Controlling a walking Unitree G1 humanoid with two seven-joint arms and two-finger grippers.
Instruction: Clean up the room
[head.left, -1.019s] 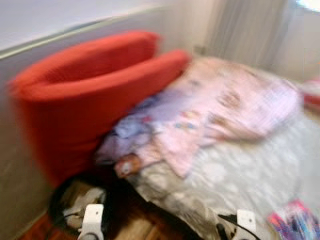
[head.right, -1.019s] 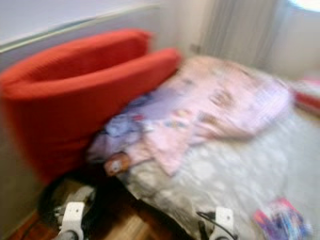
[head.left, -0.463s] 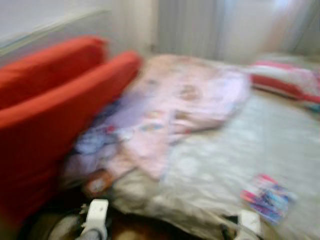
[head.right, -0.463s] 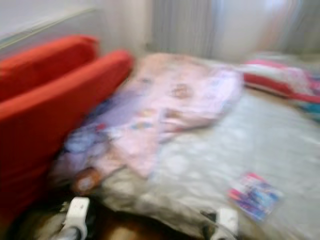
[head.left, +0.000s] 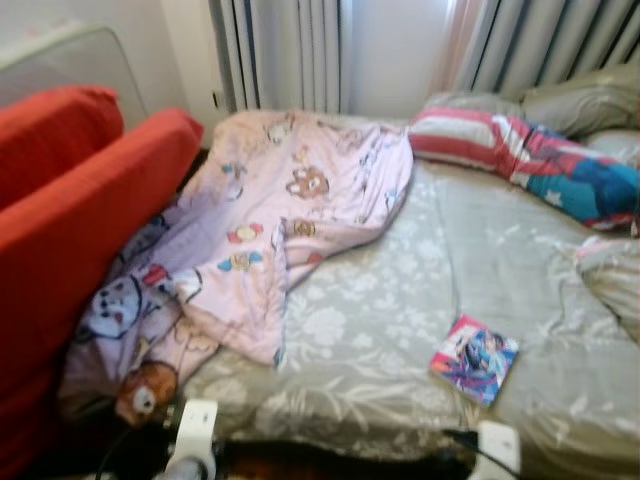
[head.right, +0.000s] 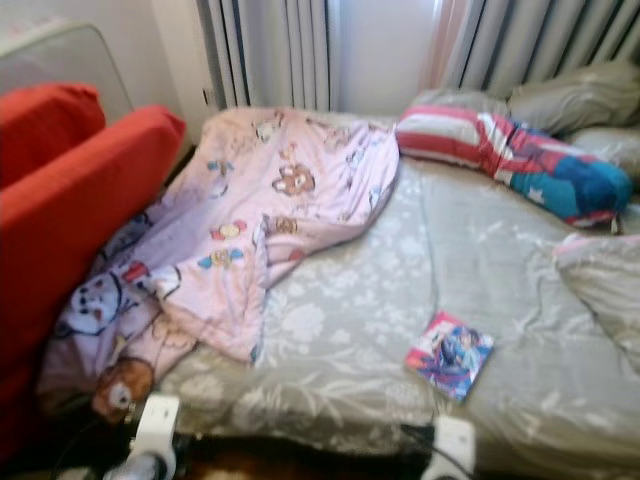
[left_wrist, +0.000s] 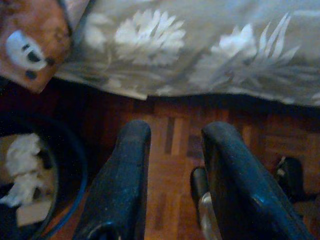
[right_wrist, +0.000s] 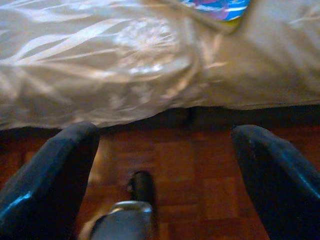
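On the bed (head.left: 420, 300), near edge right of centre: a thin, flat, glossy book (head.left: 474, 358) with a bright pink-and-blue cover, lying on the grey floral sheet. Far left of it, a crumpled pink cartoon-print blanket (head.left: 290, 220) spills off the bed's left edge down against the red sofa (head.left: 70, 210). Vs. 0.5 s ago: the whole view has swung right and sharpened, so that's the camera moving, not the objects; less sofa is in frame, more pillows. Far right: a striped red-white-blue pillow (head.left: 520, 155), with grey pillows (head.left: 580, 100) behind it. Pleated curtains (head.left: 290, 50) hang along the far wall.

Left gripper (left_wrist: 172, 185) hangs low over the wood parquet floor (left_wrist: 170, 135), fingers narrowly parted, nothing between them. Beside it, a round dark bin (left_wrist: 75, 175) holding crumpled white paper (left_wrist: 22, 165). Right gripper (right_wrist: 165, 175) is also over the floor at the bed's near edge, fingers spread wide, empty.
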